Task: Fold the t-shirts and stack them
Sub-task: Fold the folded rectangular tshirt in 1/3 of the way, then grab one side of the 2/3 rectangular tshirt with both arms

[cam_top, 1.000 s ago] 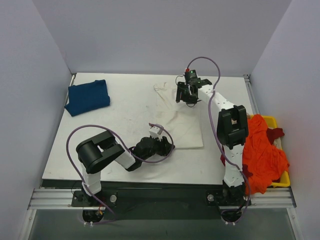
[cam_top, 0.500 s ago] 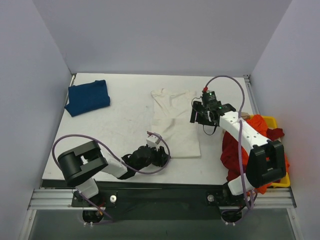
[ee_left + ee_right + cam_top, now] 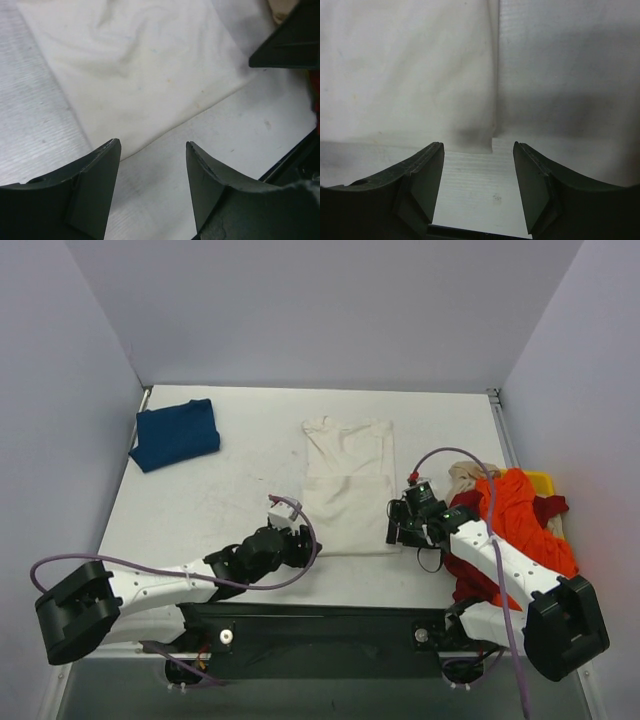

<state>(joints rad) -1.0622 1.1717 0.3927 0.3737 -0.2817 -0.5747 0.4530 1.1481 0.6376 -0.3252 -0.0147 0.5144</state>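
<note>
Table (image 3: 240, 490): white top, scuffed grey in places; it carries two of the t-shirts, and both arms reach low across its near part.

Cream t-shirt (image 3: 348, 490): lies flat near the middle of the table as a long, narrow rectangle, neck end far from the arms and hem end near them. A faint crease crosses it about halfway. Its near edge lies between the two grippers.

Orange t-shirt (image 3: 520, 520): heaped loosely at the table's right edge, over the yellow bin (image 3: 541, 479). It is bundled with a dark red t-shirt (image 3: 551, 507) and a beige t-shirt (image 3: 463, 478), and the right arm lies across the heap.

Dark blue t-shirt (image 3: 175, 435): folded into a compact block at the far left corner, well apart from both grippers.

Left gripper (image 3: 300, 545): low at the cream shirt's near left corner, jaws spread apart with nothing between them. In its wrist view the hem's corner (image 3: 140, 60) lies just ahead of the gap, not in it.

Right gripper (image 3: 398, 523): low at the near right corner, jaws likewise parted and empty. In its wrist view the shirt's side edge (image 3: 405, 70) ends at a corner just ahead of the gap, nearer the right finger.
</note>
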